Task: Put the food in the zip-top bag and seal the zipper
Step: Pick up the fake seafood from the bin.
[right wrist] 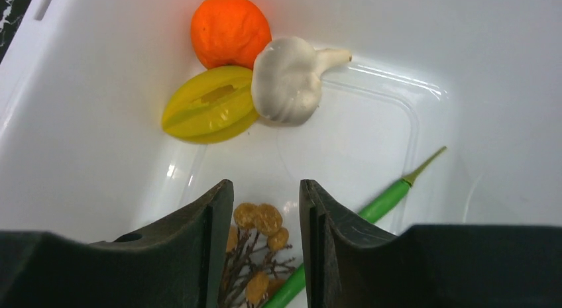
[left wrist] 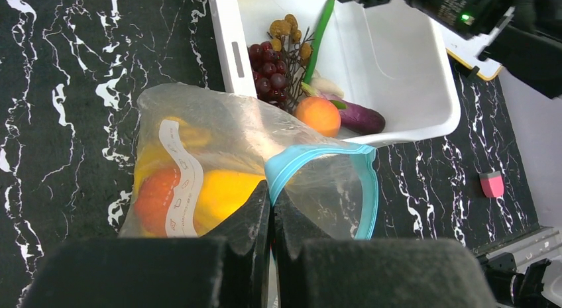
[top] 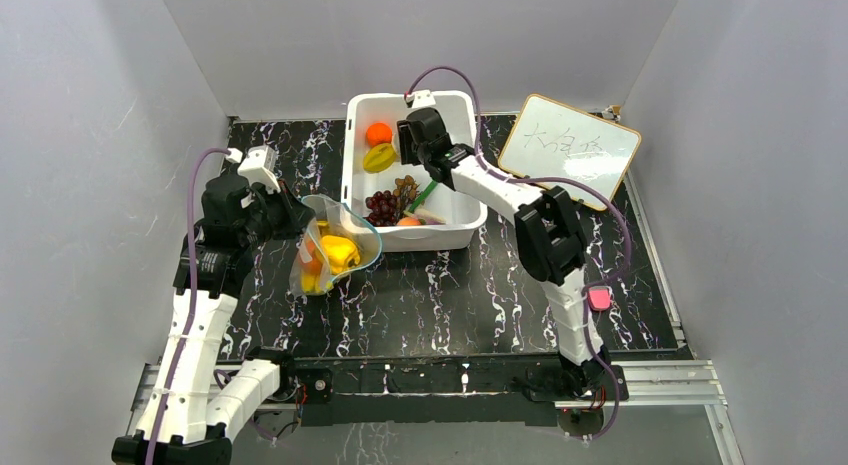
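My left gripper (left wrist: 272, 212) is clamped tight, jaws together on the rim of the zip-top bag (left wrist: 232, 129), pinching it where the teal zipper (left wrist: 317, 155) bends. In my left wrist view the mouth stands open at 3 o'clock from that grip. Through the clear film I see a yellow pepper (top: 340, 251) and a reddish-orange piece (left wrist: 156, 195) pressed against the side. In the top view the bag sits at 8 o'clock from the white tub (top: 455, 115), its far edge just beside the tub's near-left corner. In that part of the tub lie dark red grapes (left wrist: 268, 69). An orange (left wrist: 318, 116) and a purple eggplant (left wrist: 361, 119) lie at their 4 o'clock, against the near wall. My right gripper (right wrist: 265, 189) is down inside the tub, jaws parted with a gap between them, with a twig of tan berries (right wrist: 262, 218) lying below, not between the fingers. In my right wrist view, white garlic (right wrist: 288, 79) lies at 12 o'clock from that gripper. It touches a yellow ribbed fruit (right wrist: 209, 112) at its 9 o'clock and a second orange (right wrist: 230, 30) at its 11 o'clock. A green pod (right wrist: 381, 202) slants at the gripper's 3 o'clock. A whiteboard (top: 568, 150) sits at 3 o'clock from the tub, and a pink eraser (top: 599, 298) lies on the table at the whiteboard's 5 o'clock.
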Controlling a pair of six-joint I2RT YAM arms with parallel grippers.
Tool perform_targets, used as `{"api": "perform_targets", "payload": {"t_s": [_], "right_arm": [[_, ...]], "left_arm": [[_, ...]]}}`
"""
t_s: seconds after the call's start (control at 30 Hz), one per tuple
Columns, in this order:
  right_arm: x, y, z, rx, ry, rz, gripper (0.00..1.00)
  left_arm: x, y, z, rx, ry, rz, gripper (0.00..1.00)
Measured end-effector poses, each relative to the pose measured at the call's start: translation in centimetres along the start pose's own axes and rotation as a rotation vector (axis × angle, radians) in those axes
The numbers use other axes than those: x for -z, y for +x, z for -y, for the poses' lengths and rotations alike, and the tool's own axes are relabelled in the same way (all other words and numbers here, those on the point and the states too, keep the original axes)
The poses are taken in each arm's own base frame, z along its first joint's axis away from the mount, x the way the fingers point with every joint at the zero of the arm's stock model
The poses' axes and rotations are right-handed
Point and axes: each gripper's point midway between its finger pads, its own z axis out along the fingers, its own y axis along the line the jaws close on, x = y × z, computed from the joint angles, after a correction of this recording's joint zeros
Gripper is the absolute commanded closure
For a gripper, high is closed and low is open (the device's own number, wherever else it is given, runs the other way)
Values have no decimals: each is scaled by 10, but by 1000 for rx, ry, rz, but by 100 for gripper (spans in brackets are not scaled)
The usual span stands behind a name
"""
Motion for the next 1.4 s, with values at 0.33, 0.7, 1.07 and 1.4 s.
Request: {"api": "perform_targets", "payload": {"t_s": [0.33, 0.7, 1.07, 1.4], "right_arm": [[-55, -3, -13, -29, -14, 78, 53], [-100, 7, -10, -47, 20, 130, 40], [-126, 27, 4, -76, 54, 135, 53], [-126, 26, 11, -45, 91, 140, 78]], "left_arm": [[0, 5, 5, -2, 22, -11, 100], [-1, 12, 11, -14, 48, -24, 100], [-7, 27, 10, -10, 60, -61, 100], [-7, 27, 10, -17, 57, -61, 100]]}}
